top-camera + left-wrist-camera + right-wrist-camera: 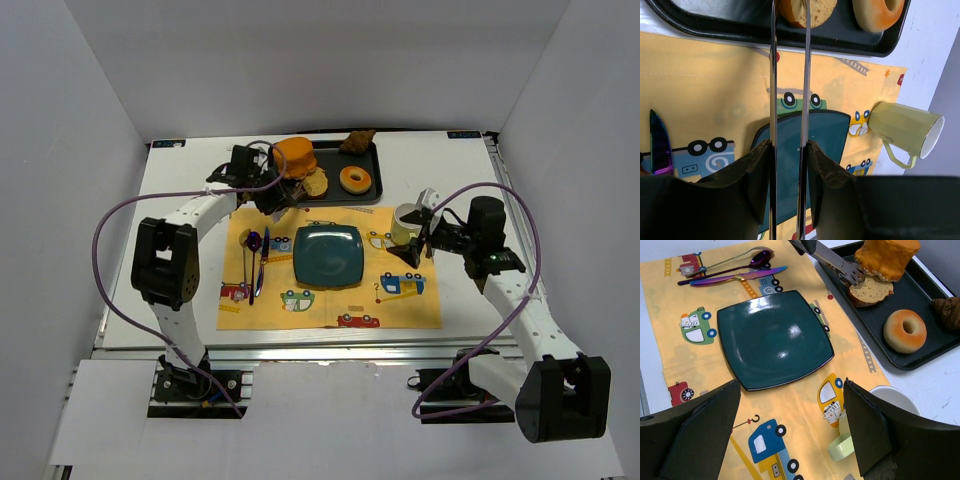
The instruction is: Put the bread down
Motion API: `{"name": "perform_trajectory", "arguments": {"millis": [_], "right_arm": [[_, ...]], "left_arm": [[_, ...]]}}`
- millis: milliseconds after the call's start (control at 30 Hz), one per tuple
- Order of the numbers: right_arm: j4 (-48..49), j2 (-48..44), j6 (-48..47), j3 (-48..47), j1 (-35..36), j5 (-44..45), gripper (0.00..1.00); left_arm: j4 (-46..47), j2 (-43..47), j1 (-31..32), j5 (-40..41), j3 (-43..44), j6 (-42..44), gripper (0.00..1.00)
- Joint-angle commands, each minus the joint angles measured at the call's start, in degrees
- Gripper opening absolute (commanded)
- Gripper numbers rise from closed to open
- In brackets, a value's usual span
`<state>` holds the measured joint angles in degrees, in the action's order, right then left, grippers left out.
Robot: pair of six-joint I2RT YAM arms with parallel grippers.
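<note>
Left fingers point(752, 185) clamp tongs point(832, 261) reaching bread point(822, 11), half cropped above.

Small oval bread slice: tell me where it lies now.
Top view: the tan oval bread slice lies in the black rectangular tray, beside the big orange bun, left of the glazed ring donut.

The left gripper point(789, 150) clamps metal tongs point(773, 100) whose tips reach the bread point(821, 10) on the far black tray point(740, 37), left of a donut point(877, 12).

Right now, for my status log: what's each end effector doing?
Left end effector: closed on tongs, tips at bread.
Right end effector: open, empty.
</note>
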<state>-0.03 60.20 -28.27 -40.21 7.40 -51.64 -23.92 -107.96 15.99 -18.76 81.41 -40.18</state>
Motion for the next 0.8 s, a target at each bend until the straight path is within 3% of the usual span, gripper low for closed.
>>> {"name": "perform_trajectory", "arguments": {"millis": [0,233,367,500,767], "right_arm": [[2.76,-1.49,1.2,0.74,-0.37,-1.71,0.87],[2.93,-2.11,1.64,0.74,-0.89,-1.89,0.87],[3.02,-2.64,1.9,0.57,-1.25,-2.06,0.87],[3.02,-2.81,2.26,0.3,-1.42,-2.33,0.87],[3.72,-3.08,2.87,0.39,-1.6,-2.42,0.87]], "left_arm": [[0.54,0.39,0.27,-2.15,2.35,-1.12,0.42],[6.32,1.61,0.27,-6.1,-0.1,-6.21,0.15],[11.52,3.45,0.1,-7.86,-0.9,-11.31,0.07],[19.78,5.74,-0.52,-9.53,-3.79,-19.73,0.05],[29.45,8.12,-1.4,-13.4,-9.68,-26.34,0.02]]}}
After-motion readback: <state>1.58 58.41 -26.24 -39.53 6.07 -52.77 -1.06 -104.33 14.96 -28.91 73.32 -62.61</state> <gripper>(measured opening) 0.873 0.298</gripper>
